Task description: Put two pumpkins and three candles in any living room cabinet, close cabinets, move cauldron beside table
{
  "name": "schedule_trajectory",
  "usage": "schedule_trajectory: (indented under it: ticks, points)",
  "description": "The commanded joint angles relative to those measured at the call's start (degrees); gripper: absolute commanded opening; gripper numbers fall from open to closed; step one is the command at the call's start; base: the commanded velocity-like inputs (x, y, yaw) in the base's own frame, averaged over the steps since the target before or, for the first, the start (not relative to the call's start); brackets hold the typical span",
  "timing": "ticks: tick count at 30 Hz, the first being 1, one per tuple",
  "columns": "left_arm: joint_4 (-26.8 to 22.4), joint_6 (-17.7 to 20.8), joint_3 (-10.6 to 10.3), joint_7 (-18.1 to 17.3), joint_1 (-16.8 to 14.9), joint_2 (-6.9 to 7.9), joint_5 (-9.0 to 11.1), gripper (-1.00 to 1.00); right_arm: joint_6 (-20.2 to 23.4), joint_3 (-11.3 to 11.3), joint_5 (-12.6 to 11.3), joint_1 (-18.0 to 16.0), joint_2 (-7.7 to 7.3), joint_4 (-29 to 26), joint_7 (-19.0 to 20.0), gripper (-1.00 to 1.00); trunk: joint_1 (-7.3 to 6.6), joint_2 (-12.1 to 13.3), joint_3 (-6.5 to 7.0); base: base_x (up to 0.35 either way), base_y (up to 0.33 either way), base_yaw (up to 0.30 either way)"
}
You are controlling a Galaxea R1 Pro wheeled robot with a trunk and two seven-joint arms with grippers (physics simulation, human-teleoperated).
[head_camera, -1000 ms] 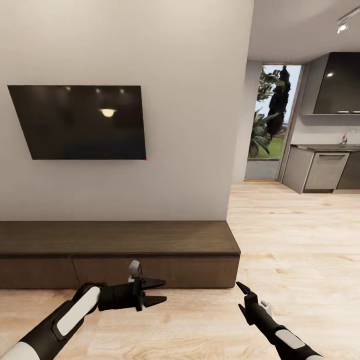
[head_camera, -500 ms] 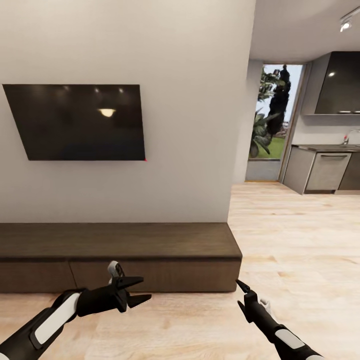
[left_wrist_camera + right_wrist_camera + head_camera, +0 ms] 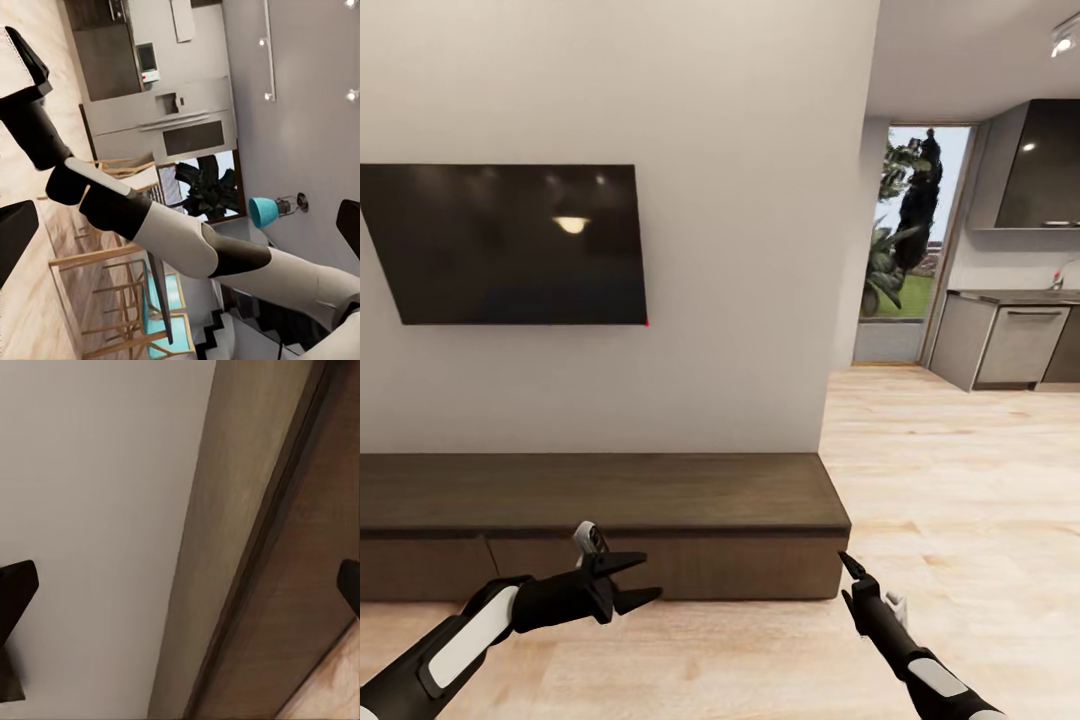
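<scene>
The cabinet (image 3: 660, 490) is a long low dark brown unit against the white wall, and its flat drawer fronts sit flush and shut. My left gripper (image 3: 650, 575) hovers open and empty just in front of its drawer fronts. My right gripper (image 3: 843, 575) is open and empty near the cabinet's right end. The right wrist view looks closely at the cabinet's top edge and front (image 3: 300, 585) between the spread fingertips (image 3: 15, 585). In the left wrist view, my right arm (image 3: 150, 217) crosses the picture. The pumpkins, candles and cauldron are out of view.
A black TV (image 3: 510, 245) hangs on the wall above the cabinet. The wall ends at a corner (image 3: 850, 300). Light wood floor (image 3: 960, 480) runs right toward grey kitchen units (image 3: 1010, 345) and a glass door (image 3: 905, 260). Wooden chairs (image 3: 112, 285) appear behind my right arm.
The head view has shifted a little, and the cabinet now sits lower and further right. My left gripper drew back to the left and stays open. My right gripper rose slightly toward the cabinet's end.
</scene>
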Motion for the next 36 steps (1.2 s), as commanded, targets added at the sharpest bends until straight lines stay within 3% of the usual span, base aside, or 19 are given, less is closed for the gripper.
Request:
schedule_trajectory:
  ticks: [1, 7, 20, 31, 36]
  points:
    - [0.0, 0.2, -0.1, -0.1, -0.1, 0.11, 0.2, 1.00, 0.2, 0.4, -0.6, 0.0, -0.09, 0.0, 1.1, 1.00, 0.00, 0.0, -0.06, 0.127, 0.000, 0.000]
    - [0.0, 0.2, -0.2, -0.1, -0.1, -0.02, 0.2, 1.00, 0.6, 0.4, -1.2, 0.0, -0.42, 0.1, 5.7, 1.00, 0.00, 0.0, -0.06, 0.197, 0.000, 0.000]
    - [-0.5, 0.2, -0.1, -0.1, -0.1, 0.17, 0.2, 1.00, 0.2, 0.4, -3.8, 0.0, -0.39, 0.6, 5.8, 1.00, 0.00, 0.0, -0.06, 0.086, 0.000, 0.000]
    - [-0.2, 0.2, 0.0, -0.2, -0.1, 0.27, 0.2, 1.00, 0.2, 0.4, -4.2, 0.0, -0.45, 0.7, 5.8, 1.00, 0.00, 0.0, -0.06, 0.003, 0.000, 0.000]
    - [-0.2, 0.2, 1.1, -0.2, -0.1, 0.24, 0.3, 1.00, 0.2, 0.4, -4.2, 0.0, -0.47, 0.7, 6.0, 1.00, 1.10, -2.0, -0.96, 0.000, 0.000, 0.000]
